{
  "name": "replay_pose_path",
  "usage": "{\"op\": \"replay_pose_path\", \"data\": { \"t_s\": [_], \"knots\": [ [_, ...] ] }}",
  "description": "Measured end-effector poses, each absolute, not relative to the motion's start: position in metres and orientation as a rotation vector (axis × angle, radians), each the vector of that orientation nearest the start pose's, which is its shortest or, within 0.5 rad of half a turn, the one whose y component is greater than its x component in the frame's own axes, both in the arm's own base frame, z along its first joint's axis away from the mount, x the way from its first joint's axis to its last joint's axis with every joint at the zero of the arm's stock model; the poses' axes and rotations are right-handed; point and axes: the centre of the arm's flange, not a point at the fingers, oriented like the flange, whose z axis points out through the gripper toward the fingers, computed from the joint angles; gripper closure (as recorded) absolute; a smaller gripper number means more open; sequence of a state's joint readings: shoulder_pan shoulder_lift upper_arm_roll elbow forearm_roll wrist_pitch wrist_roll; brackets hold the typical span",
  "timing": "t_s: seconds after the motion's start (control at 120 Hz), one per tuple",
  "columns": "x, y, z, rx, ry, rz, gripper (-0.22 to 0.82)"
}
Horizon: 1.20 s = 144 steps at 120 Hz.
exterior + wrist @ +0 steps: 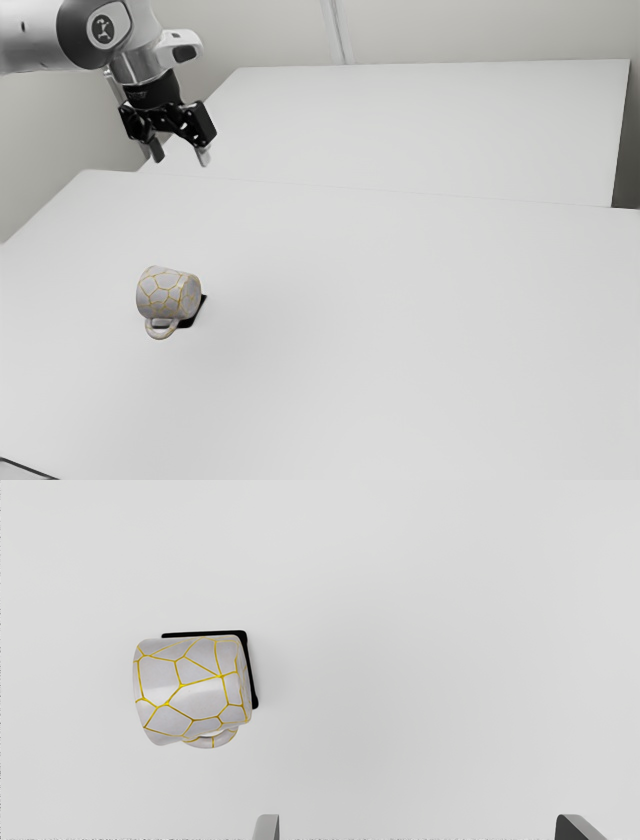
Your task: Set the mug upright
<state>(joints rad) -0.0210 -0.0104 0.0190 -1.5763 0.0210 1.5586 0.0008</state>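
White with gold veins, the mug (168, 292) lies tipped on its side on the white bench (400, 330). Its closed base faces roughly toward the exterior view's right, and its handle (212, 742) juts from the flank nearer the fingers in the wrist view. Tucked partly under the mug is a flat black pad (195, 313); it shows past the base and along the flank opposite the handle. Whether the mug's whole weight rests on the pad, I cannot tell. Well above the mug, and apart from it, hang the fingers (204, 158), spread wide with nothing between them. Seen from the wrist, the mug sits ahead of the tips and off to one finger's side, outside the gap. Behind and above the mug, the pale arm (35, 38) comes in from the exterior view's left. Farther past the mug is another flat white surface (430, 130), meeting the bench along a thin seam.
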Motion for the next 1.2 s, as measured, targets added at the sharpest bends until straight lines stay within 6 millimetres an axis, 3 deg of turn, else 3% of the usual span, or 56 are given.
{"op": "replay_pose_path", "data": {
  "t_s": [0.167, 0.4, 0.475, 0.733, 0.892, 1.2],
  "knots": [
    [0.548, 0.001, 0.621, -3.12, 0.006, 0.042, 0.0],
    [0.536, 0.005, 0.589, -3.186, 0.017, 0.146, 0.0],
    [0.535, 0.026, 0.578, -3.208, -0.008, 0.154, 0.0],
    [0.527, 0.124, 0.552, -3.281, -0.128, 0.111, 0.0],
    [0.528, 0.154, 0.527, -3.351, -0.083, 0.088, 0.0],
    [0.531, 0.214, 0.457, -3.522, 0.048, 0.075, 0.0]
  ]
}}
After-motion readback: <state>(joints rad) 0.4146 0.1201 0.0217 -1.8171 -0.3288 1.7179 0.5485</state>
